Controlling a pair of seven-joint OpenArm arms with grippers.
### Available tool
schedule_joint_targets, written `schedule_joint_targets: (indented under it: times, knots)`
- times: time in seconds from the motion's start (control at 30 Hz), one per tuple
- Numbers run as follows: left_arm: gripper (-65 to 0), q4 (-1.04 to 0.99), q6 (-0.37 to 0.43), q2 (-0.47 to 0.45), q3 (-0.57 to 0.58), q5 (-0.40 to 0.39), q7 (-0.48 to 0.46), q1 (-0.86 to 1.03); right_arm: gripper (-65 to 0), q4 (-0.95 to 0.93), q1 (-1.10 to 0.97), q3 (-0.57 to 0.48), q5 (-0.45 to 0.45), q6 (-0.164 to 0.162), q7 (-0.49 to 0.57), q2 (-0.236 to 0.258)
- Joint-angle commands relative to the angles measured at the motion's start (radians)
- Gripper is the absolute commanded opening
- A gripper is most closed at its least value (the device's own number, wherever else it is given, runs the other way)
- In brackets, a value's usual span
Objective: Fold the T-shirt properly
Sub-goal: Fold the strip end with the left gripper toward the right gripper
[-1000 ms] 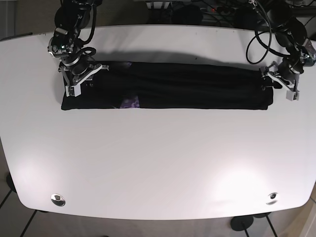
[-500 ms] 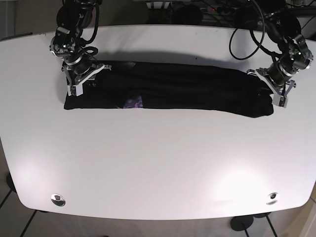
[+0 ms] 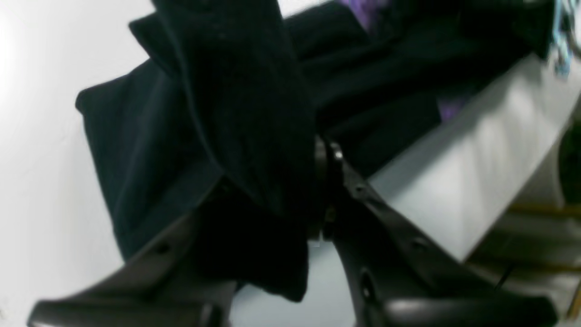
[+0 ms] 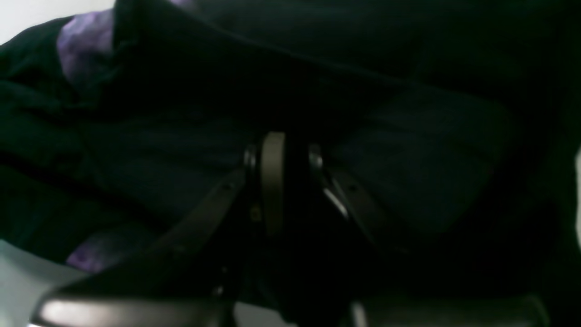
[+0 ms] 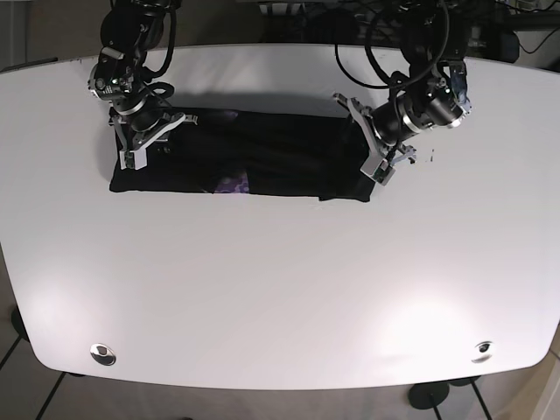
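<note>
A black T-shirt (image 5: 254, 162) with a purple print lies folded into a long band across the back of the white table (image 5: 280, 289). My left gripper (image 5: 372, 157), on the base view's right, is shut on the shirt's right end and holds it lifted over the band. In the left wrist view the black cloth (image 3: 236, 109) hangs pinched in my left gripper (image 3: 317, 190). My right gripper (image 5: 144, 140) is shut on the shirt's left end. The right wrist view shows my right gripper (image 4: 281, 172) pressed into dark cloth (image 4: 408, 150).
Bare white table (image 5: 490, 184) lies to the right of the shortened band. Two metal discs (image 5: 102, 353) sit near the front corners. Cables and dark equipment (image 5: 350, 22) crowd the area behind the table's far edge.
My left gripper has carried the shirt's right end far to the left, from the table's right side to nearer the middle. The band is now much shorter. The right gripper stays put.
</note>
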Motion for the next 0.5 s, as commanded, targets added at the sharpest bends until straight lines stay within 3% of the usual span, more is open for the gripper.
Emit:
schedule_joint_targets:
  times: [0.03, 0.1, 0.2, 0.3, 0.37, 0.43, 0.5]
  knots:
    - [-58.7, -0.045, 0.017, 0.008, 0.005, -0.023, -0.02, -0.034, -59.1, 0.02, 0.004, 0.002, 0.01, 0.005, 0.014, 0.005]
    - [-56.0, -0.091, 0.02, 0.009, 0.035, -0.023, -0.02, -0.066, -59.1, 0.02, 0.004, 0.002, 0.01, 0.005, 0.012, 0.005]
    - [-41.3, -0.12, 0.056, 0.006, 0.106, -0.023, -0.018, -0.084, -59.1, 0.02, 0.004, 0.002, 0.01, 0.005, 0.011, 0.005]
    - [-31.4, -0.117, 0.245, 0.008, 0.183, -0.029, -0.018, -0.115, -59.1, 0.02, 0.004, 0.002, 0.01, 0.005, 0.011, 0.005]
    - [-29.7, -0.097, 0.291, 0.003, 0.278, -0.03, -0.018, -0.13, -59.1, 0.02, 0.004, 0.001, 0.01, 0.005, 0.011, 0.005]
    - [-29.9, -0.042, 0.29, 0.002, 0.356, -0.03, -0.018, -0.133, -59.1, 0.02, -0.004, 0.001, 0.01, 0.008, 0.011, 0.005]
    - [-29.9, 0.013, 0.267, 0.0, 0.43, -0.024, -0.018, -0.14, -59.1, 0.02, -0.004, 0.001, 0.01, 0.032, 0.011, 0.005]
